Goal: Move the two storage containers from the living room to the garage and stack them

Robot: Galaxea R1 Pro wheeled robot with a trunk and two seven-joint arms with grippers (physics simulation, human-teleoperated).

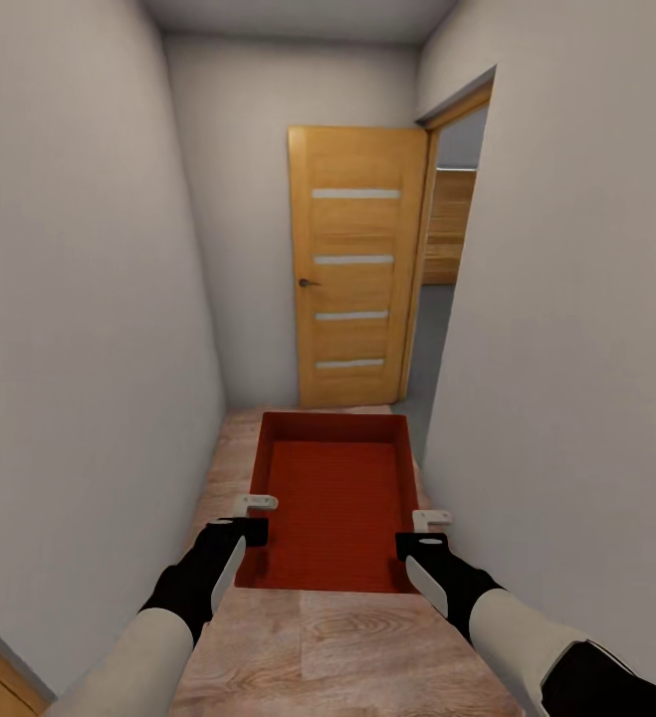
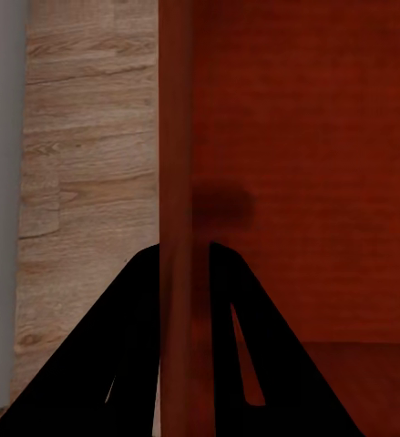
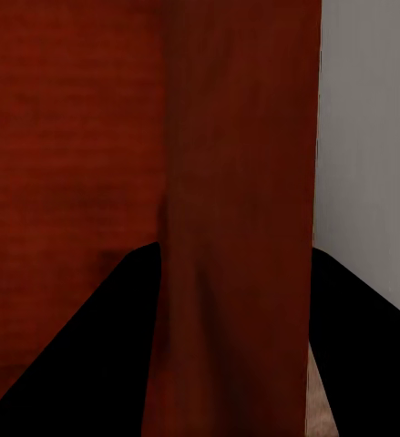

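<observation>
Ahead, a red-orange rectangular plastic storage container with straight walls and no lid is being carried low in front of the robot, between both arms, above a light wood-plank floor in a narrow hallway with plain white walls. The left claw is clamping the container's left wall near the corner closest to the robot; in the left wrist view its black fingers are straddling the red rim, one inside and one outside. The right claw is gripping the opposite wall near its closest corner, and in the right wrist view its dark fingers are sitting on either side of the red wall. At the hallway's far end, an orange-brown wooden door with four narrow frosted strips is standing open beside a doorway in the right wall, through which more brown wood is showing.
</observation>
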